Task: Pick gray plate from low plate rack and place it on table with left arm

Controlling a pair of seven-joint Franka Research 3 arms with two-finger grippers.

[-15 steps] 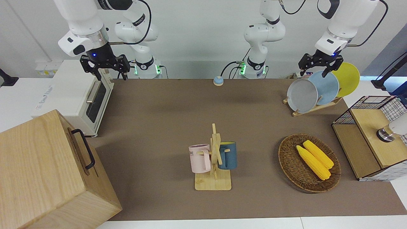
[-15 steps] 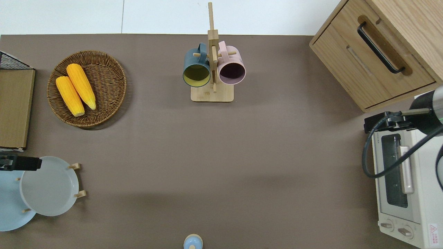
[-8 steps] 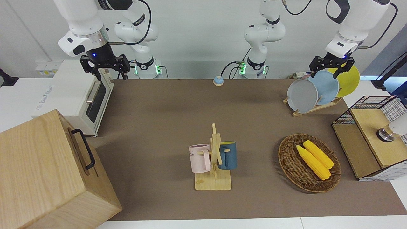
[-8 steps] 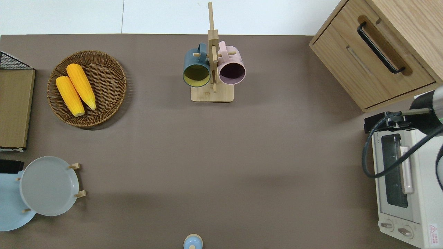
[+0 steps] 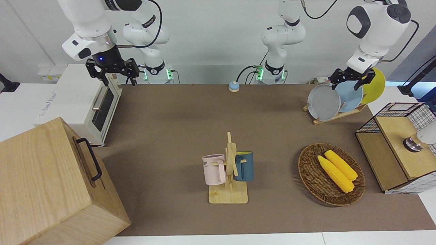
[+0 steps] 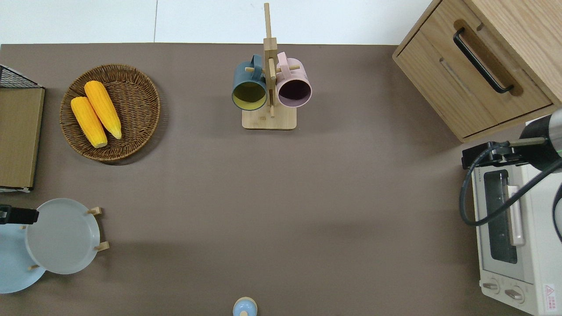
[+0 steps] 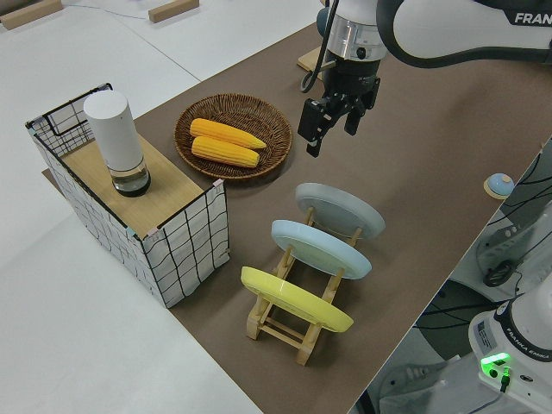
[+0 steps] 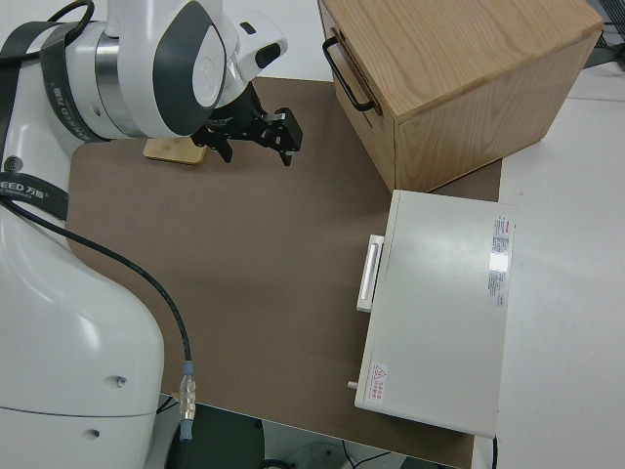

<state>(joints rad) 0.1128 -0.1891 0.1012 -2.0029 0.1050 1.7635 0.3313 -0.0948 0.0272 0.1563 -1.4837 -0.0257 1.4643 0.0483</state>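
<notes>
Front view: I noted the left pincer [image 5: 348, 80] up in the air at the top edges of the racked plates, fingers apart and clamped on nothing. The gray plate [image 5: 323, 102] stood slanted in the low plate rack [image 5: 335, 115], at the left arm's end of the worktop [image 5: 190, 136]. It was the first of three. The light-blue plate [image 5: 351, 99] came next in line, then the yellow plate [image 5: 374, 86]. The right arm was parked; its right pincer [image 5: 114, 73] had the fingers spread, holding nothing. A wicker basket [image 5: 308, 170] with two corn cobs [image 5: 337, 172] lay farther from the robots than the rack.

Overhead view: I recorded the gray plate [image 6: 62, 236] leaning on the rack's pegs [image 6: 97, 228]. A dark part of the left pincer [image 6: 17, 215] showed at the frame edge, over the gap between the gray plate and the light-blue plate [image 6: 13, 267]. The mug stand [image 6: 268, 83] carried a dark-blue mug [image 6: 249, 85] and a pink mug [image 6: 293, 85].

Left side view: I observed the left pincer [image 7: 332, 129] hanging above the worktop [image 7: 431, 172] with its fingers apart, clear of the gray plate [image 7: 341, 211]. All three plates sat in the low plate rack [image 7: 297, 323].

Right side view: I saw the right pincer [image 8: 256, 137] open and empty, near the toaster oven [image 8: 444, 308] and the wooden cabinet [image 8: 459, 68].
</notes>
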